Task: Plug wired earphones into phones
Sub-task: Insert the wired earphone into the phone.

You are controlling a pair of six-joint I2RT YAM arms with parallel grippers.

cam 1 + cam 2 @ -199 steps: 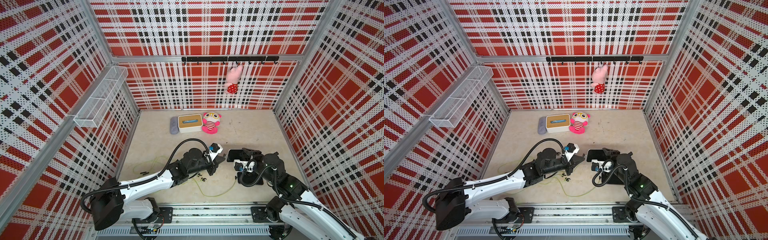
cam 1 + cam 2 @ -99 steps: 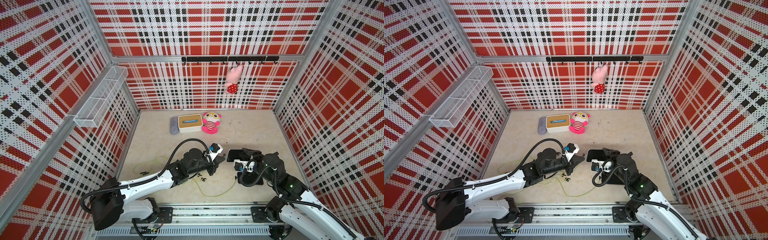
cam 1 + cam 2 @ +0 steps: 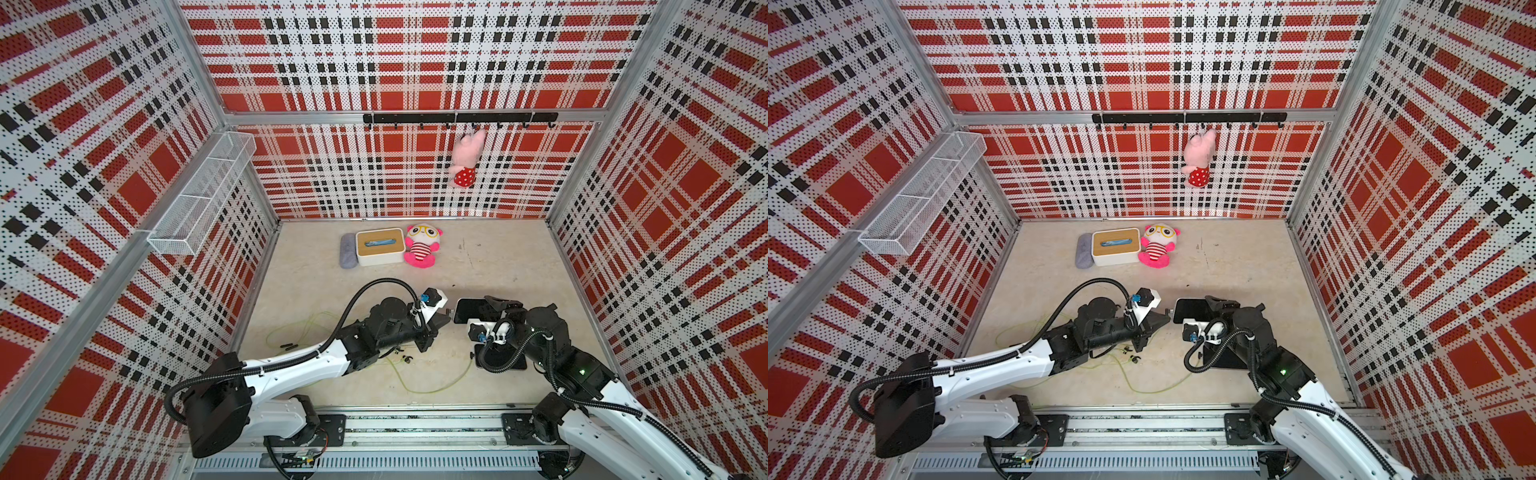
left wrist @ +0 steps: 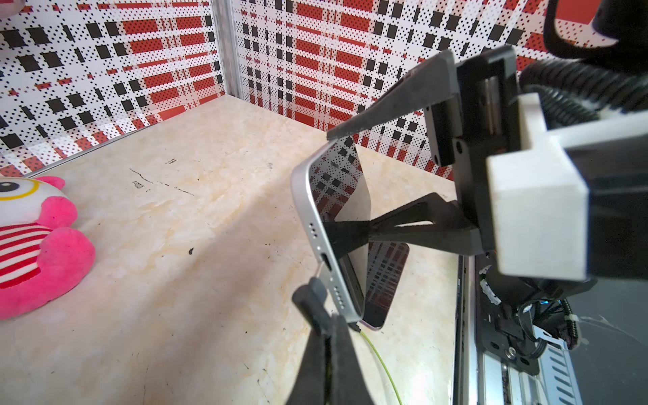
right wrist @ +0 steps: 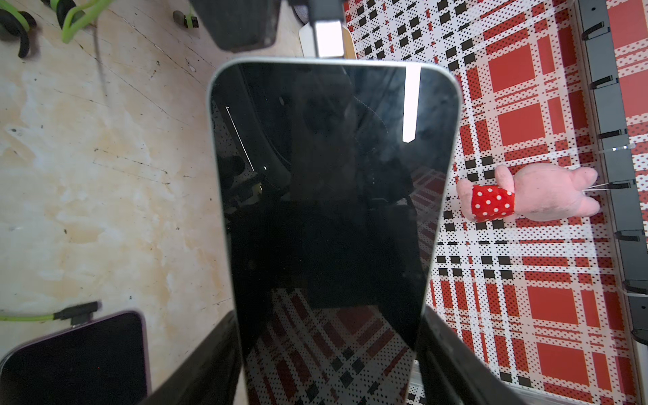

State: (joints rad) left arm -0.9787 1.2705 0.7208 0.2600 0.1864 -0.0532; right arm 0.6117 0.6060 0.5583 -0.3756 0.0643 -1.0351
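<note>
My right gripper (image 5: 329, 361) is shut on the side edges of a black phone (image 5: 329, 196), held off the table (image 3: 469, 309) with its port end toward the left arm. My left gripper (image 4: 326, 322) is shut on a small black plug (image 4: 310, 294), whose metal tip (image 5: 328, 38) sits just short of that phone's port edge (image 4: 326, 261). In both top views the left gripper (image 3: 446, 318) (image 3: 1167, 318) nearly meets the held phone (image 3: 1190, 309). A second phone (image 3: 498, 359) (image 5: 77, 357) lies flat on the table with a yellow-green earphone cable (image 4: 378, 361) plugged in. Earbuds (image 3: 405, 359) lie below the left arm.
At the back stand a white box with a cork top (image 3: 380, 246), a grey case (image 3: 348, 250) and a pink plush toy (image 3: 422, 246). Another pink toy (image 3: 465, 160) hangs from the hook rail. A wire basket (image 3: 203, 195) sits on the left wall. Loose cable (image 3: 291, 332) lies at left.
</note>
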